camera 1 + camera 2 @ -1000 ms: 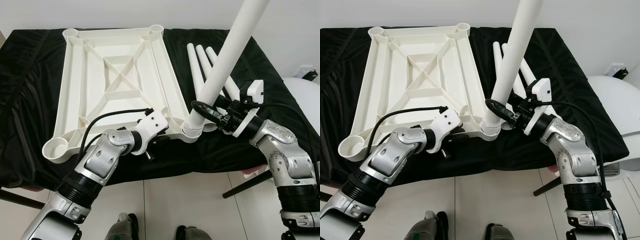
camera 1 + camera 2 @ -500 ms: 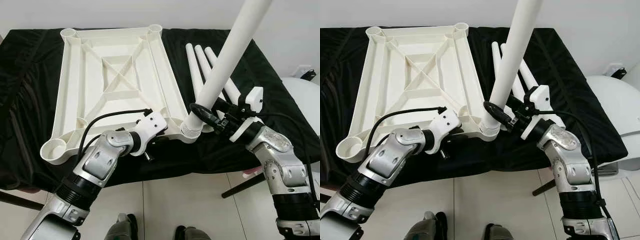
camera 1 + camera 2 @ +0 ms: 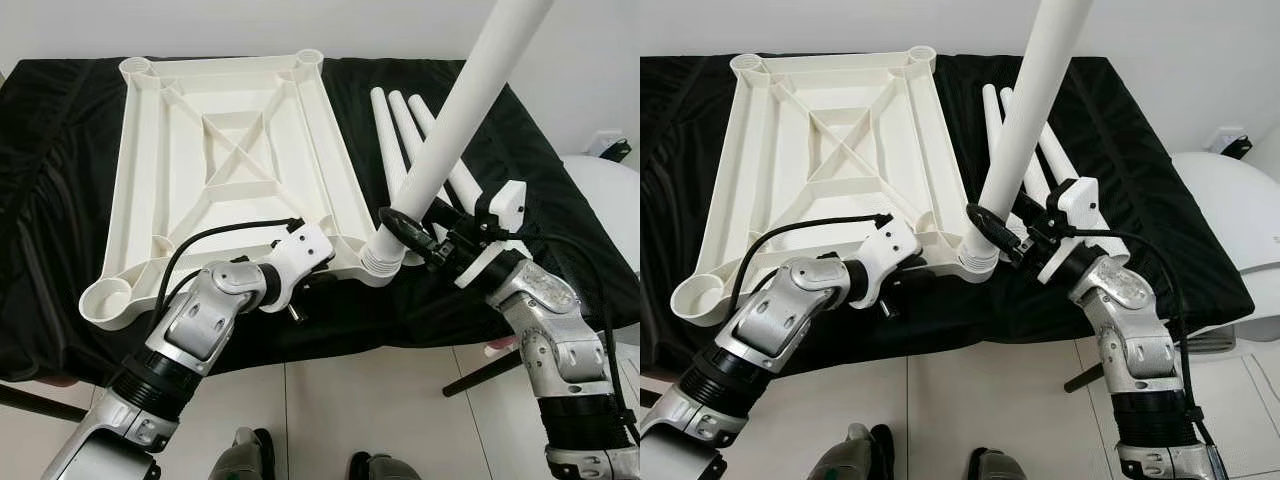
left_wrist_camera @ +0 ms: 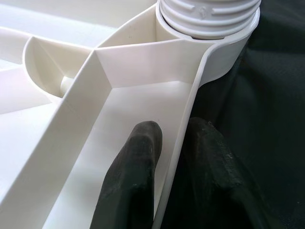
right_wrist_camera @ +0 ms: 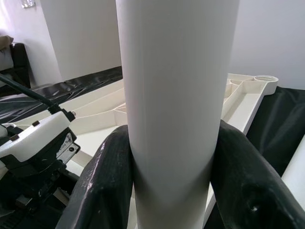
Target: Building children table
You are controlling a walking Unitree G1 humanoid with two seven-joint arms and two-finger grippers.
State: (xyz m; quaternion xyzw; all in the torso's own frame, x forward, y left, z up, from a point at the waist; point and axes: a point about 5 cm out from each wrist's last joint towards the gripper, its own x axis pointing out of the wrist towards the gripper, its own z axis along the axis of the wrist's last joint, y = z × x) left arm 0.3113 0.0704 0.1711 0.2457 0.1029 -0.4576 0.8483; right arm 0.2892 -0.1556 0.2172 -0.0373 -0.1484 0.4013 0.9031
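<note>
Black cloth under the upturned white plastic tabletop [image 3: 225, 165]: my left gripper [image 4: 174, 157] pinches its near rim, my right gripper [image 5: 174, 167] clamps the long white plastic leg [image 3: 455, 130], upright in the corner socket [image 3: 385, 262].

A: We log the tabletop frame [image 3: 225, 160] as plain cream-white, and the upright leg [image 3: 455, 130] white.

B: We note black cloth [image 3: 560, 230] over the desk, black fingers [image 4: 131, 181], and silver arms.

Head stereo looks down; wrist cams close, probably sharing tabletop [image 3: 230, 160] corner.
</note>
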